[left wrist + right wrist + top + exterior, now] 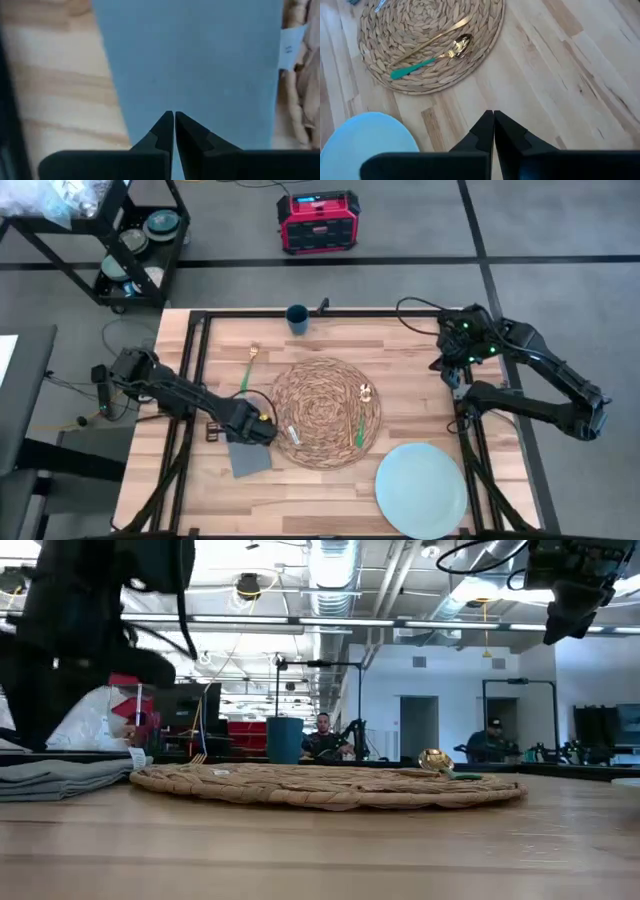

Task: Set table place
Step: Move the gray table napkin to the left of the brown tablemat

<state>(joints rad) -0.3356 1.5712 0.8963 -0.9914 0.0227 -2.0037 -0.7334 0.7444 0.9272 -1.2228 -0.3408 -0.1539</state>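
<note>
The woven round placemat (320, 405) lies in the middle of the wooden table (410, 360). On its right part rests a gold spoon with a green handle (435, 55). A grey napkin (250, 460) lies flat on the table at the mat's near left edge. My left gripper (268, 432) is shut and points down over the napkin (190, 60), beside the mat's rim. My right gripper (452, 372) is shut and raised over the table's right side, clear of everything (493, 115). My left gripper points down at the napkin's flat surface (175, 95) with shut fingers. No fold shows between them, and I cannot tell whether the tips touch the cloth.
A pale-blue plate (422, 490) lies at the near right corner. A gold fork with a green handle (248, 368) lies left of the mat. A dark blue cup (297, 318) stands at the far edge. Black frame rails run along both sides of the table.
</note>
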